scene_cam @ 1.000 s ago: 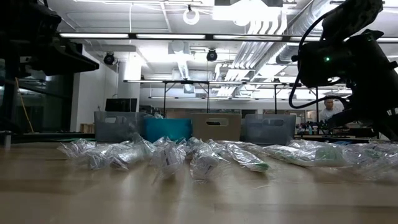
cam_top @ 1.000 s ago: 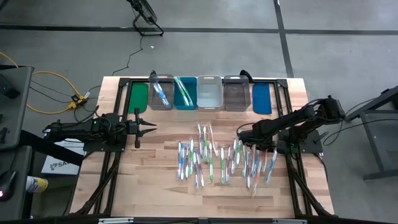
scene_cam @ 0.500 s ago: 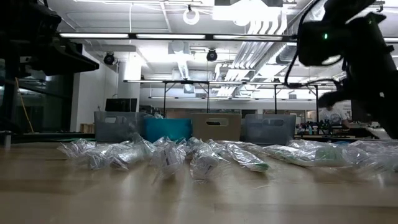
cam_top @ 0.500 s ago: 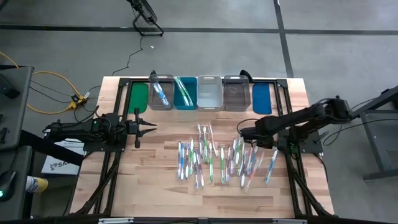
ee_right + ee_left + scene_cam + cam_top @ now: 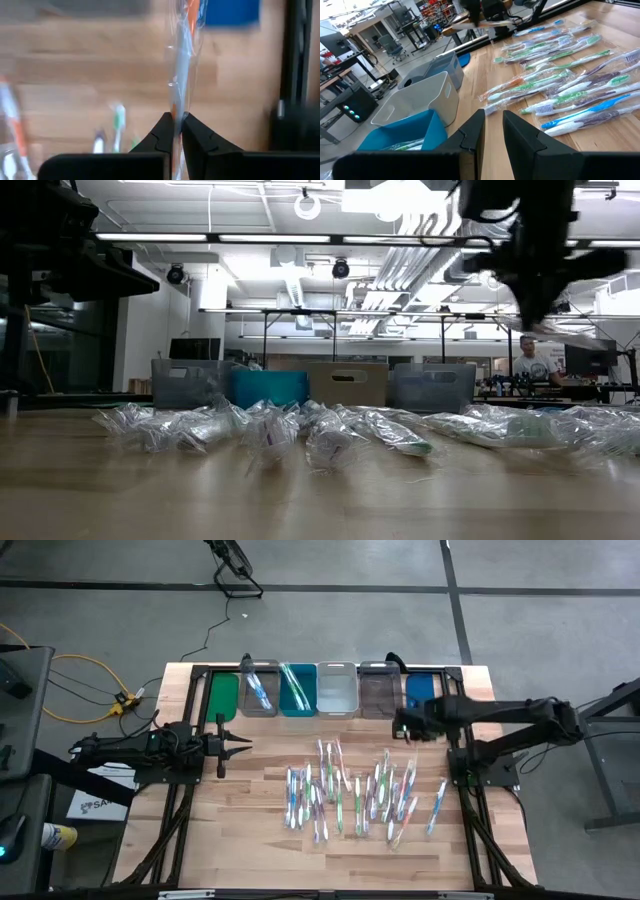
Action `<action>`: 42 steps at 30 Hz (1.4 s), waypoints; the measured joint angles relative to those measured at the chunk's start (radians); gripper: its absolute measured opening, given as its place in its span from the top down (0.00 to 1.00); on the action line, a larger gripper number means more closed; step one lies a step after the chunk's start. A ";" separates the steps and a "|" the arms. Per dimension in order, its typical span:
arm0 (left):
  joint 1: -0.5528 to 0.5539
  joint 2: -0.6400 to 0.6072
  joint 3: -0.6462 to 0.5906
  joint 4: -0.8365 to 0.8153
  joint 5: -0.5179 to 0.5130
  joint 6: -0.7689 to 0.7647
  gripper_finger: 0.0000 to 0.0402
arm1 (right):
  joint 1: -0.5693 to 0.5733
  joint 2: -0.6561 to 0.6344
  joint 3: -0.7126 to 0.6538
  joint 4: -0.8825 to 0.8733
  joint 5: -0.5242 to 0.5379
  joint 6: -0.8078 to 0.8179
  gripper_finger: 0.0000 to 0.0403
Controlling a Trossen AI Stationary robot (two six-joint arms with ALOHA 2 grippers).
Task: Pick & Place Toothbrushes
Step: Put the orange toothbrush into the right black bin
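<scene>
Right claw (image 5: 175, 131) is clamped on a wrapped toothbrush (image 5: 183, 65) with an orange and grey handle; I see its fingers (image 5: 162, 131) pinched tight on the clear wrapper in the right wrist view. From the high view, the claw (image 5: 403, 727) hangs above the surface (image 5: 250, 840), near the dark grey bin (image 5: 379, 691) and the flat blue mat (image 5: 421, 697) at the far edge. In the low view it is raised well over the pile.

My left claw (image 5: 240, 748) waits out on the left side of the surface, pointing toward the middle. Its fingers (image 5: 472, 132) stand a narrow gap apart with nothing between them.

Loose toothbrushes (image 5: 340, 790) lie scattered in their clear wrappers across the middle and right of the surface, mostly lengthwise toward the bins. A few more already sit in the clear grey bin (image 5: 258, 692) and the teal bin (image 5: 297, 692). Between teal and dark grey stands a pale bin (image 5: 337, 690), and a flat green mat (image 5: 222, 697) sits at the left end of the row.

A person (image 5: 528, 362) stands in the room behind.
</scene>
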 joint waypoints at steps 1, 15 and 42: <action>0.000 0.000 0.000 0.000 0.000 0.000 0.84 | -0.032 0.000 0.019 0.022 0.013 -0.101 0.97; 0.000 0.000 0.000 0.000 0.000 0.000 0.84 | -0.407 0.052 0.140 0.483 -0.120 -1.030 0.97; 0.000 0.000 0.000 0.000 0.000 0.000 0.84 | -0.595 0.616 0.422 0.309 -0.202 -1.084 0.95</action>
